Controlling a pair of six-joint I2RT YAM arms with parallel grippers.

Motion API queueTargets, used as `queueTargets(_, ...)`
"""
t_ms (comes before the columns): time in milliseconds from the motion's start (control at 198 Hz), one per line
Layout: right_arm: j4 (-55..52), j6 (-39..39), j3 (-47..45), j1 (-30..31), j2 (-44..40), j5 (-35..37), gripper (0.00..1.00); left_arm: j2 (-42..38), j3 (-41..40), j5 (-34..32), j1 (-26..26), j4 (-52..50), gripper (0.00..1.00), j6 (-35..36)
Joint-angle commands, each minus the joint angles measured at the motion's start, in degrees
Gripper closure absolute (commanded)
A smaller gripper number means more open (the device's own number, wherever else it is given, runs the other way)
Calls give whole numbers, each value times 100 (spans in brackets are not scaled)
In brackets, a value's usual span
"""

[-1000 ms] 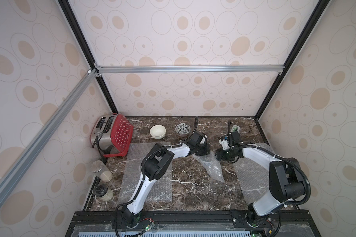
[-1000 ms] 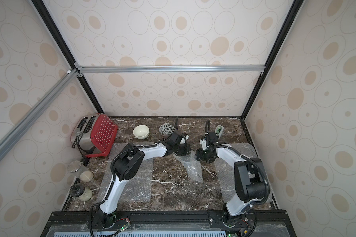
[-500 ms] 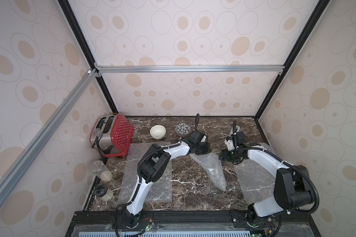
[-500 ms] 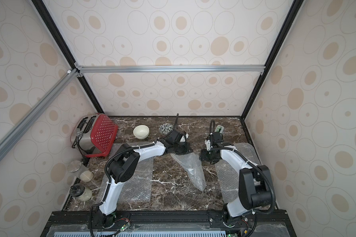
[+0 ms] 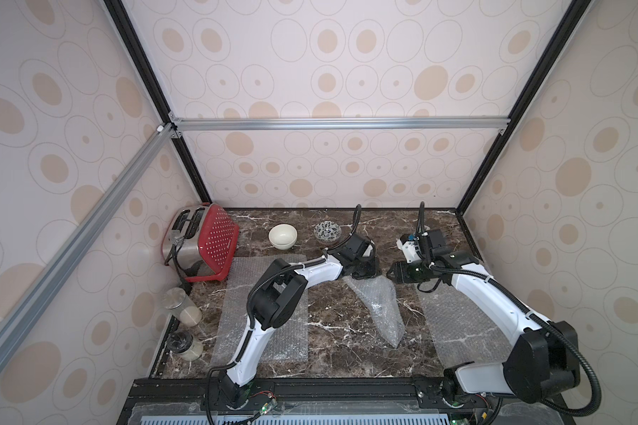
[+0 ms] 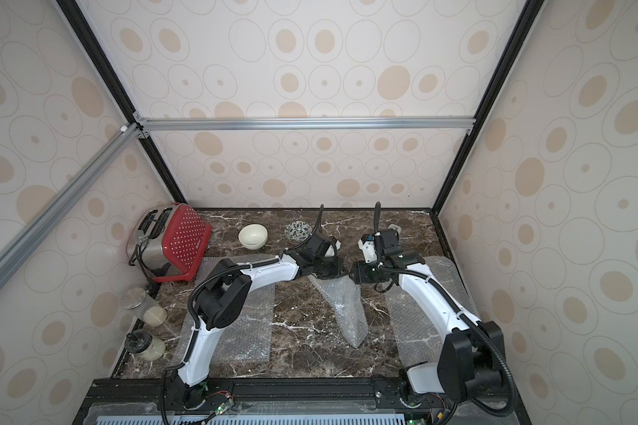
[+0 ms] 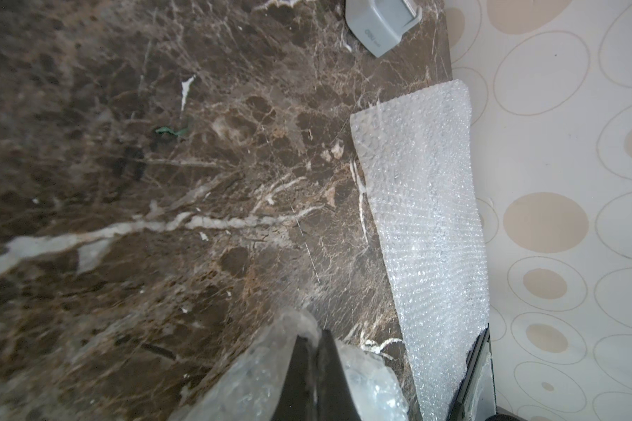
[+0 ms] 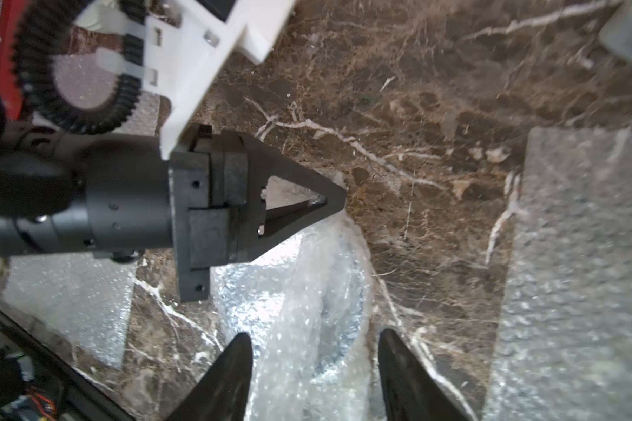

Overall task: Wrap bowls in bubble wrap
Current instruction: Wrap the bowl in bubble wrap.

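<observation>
In both top views a plain cream bowl [image 5: 282, 236] [image 6: 253, 236] and a dark-patterned bowl [image 5: 327, 232] [image 6: 298, 231] stand at the back of the marble table. A crumpled sheet of bubble wrap [image 5: 378, 305] [image 6: 343, 309] trails from mid-table toward the front. My left gripper [image 5: 369, 273] [image 7: 312, 335] is shut on its far end. My right gripper [image 5: 391, 274] [image 8: 312, 339] faces it, open, its fingers either side of the bubble wrap [image 8: 300, 291] without pinching it. The right wrist view shows the left gripper [image 8: 322, 200] pinching the film's tip. Flat sheets lie left [image 5: 266, 309] and right [image 5: 465, 323].
A red toaster [image 5: 203, 246] leans in the back left corner. Two glass jars [image 5: 183, 311] [image 5: 185, 346] stand along the left wall. A grey plastic object [image 7: 380, 22] sits near the back right. Patterned walls close in three sides.
The crumpled sheet has been drawn out into a longer strip reaching toward the front. The right gripper has risen and its jaws have stayed open as before.
</observation>
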Motion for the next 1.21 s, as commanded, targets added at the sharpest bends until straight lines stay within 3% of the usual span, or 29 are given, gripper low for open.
queueTargets(0, -41, -26, -40, 134, 314, -165, 52, -110, 144, -92, -52, -203, 100, 110)
queueTargets(263, 259, 155, 7, 656, 857, 183, 59, -207, 93, -128, -53, -205, 100, 112)
queueTargets(491, -33, 243, 38, 663, 1172, 1258, 62, -359, 128, -179, -53, -385, 94, 223)
queueTargets(708, 105, 316, -52, 668, 1172, 1051, 65, -657, 257, -261, -53, -746, 71, 424)
queueTargets(794, 102, 319, -49, 668, 1153, 1080, 65, -841, 355, -385, -48, -1043, 55, 588)
queueTargets(875, 51, 320, -19, 670, 1160, 1092, 66, -1105, 352, -644, 7, -1413, 49, 771)
queueTargets(1062, 142, 411, -105, 673, 1020, 1037, 66, -2140, -606, -1098, 48, -1492, 48, 775)
queueTargets(1209, 149, 452, -95, 670, 932, 1013, 67, -2946, -2053, -1179, -83, -1061, 40, 118)
